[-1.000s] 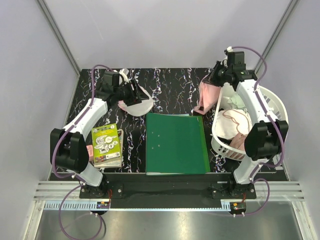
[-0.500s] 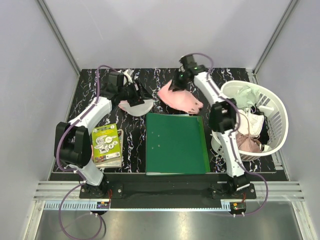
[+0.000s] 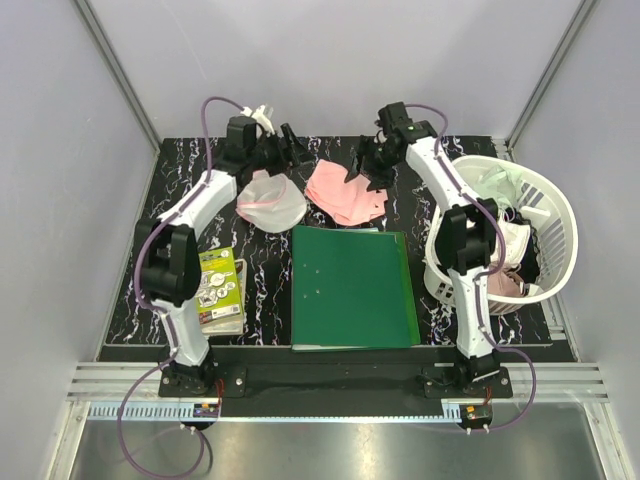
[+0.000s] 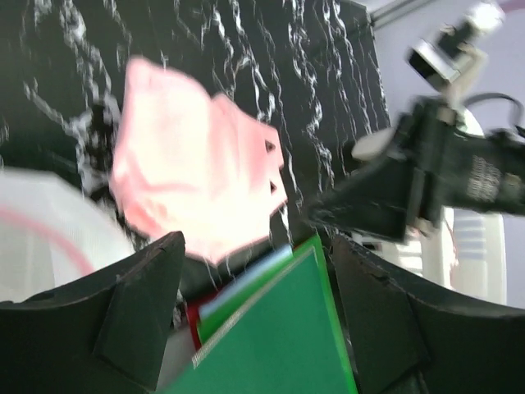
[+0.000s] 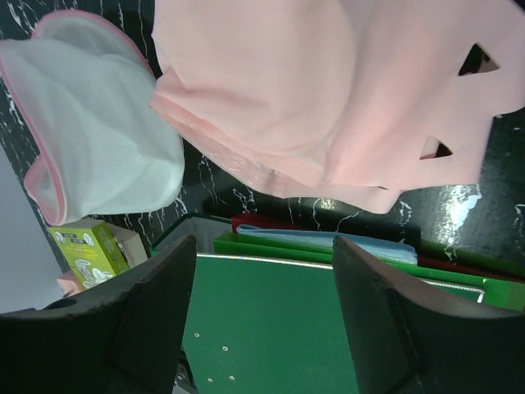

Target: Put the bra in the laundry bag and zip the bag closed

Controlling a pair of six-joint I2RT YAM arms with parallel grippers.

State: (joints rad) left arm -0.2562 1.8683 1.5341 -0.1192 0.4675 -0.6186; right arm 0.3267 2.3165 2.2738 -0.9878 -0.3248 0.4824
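The pink bra point(image 3: 343, 195) lies crumpled on the black marbled table, behind the green folder. It fills the top of the right wrist view point(image 5: 344, 98) and shows blurred in the left wrist view point(image 4: 197, 176). The laundry bag point(image 3: 270, 200), white mesh with a pink rim, rests on the table just left of the bra point(image 5: 90, 139). My left gripper point(image 3: 290, 148) hovers open above the bag's far edge, nothing between its fingers point(image 4: 258, 245). My right gripper point(image 3: 362, 170) stands open just over the bra's far right side, apart from it point(image 5: 262, 246).
A green folder point(image 3: 353, 285) lies on other folders in the table's middle. A green and yellow book point(image 3: 215, 290) sits at the left. A white slatted basket point(image 3: 560, 215) holding several garments stands at the right edge.
My right arm swung left from the basket with the pink bra, then opened and let it go on the table. My left gripper moved back off the bag and opened wider.
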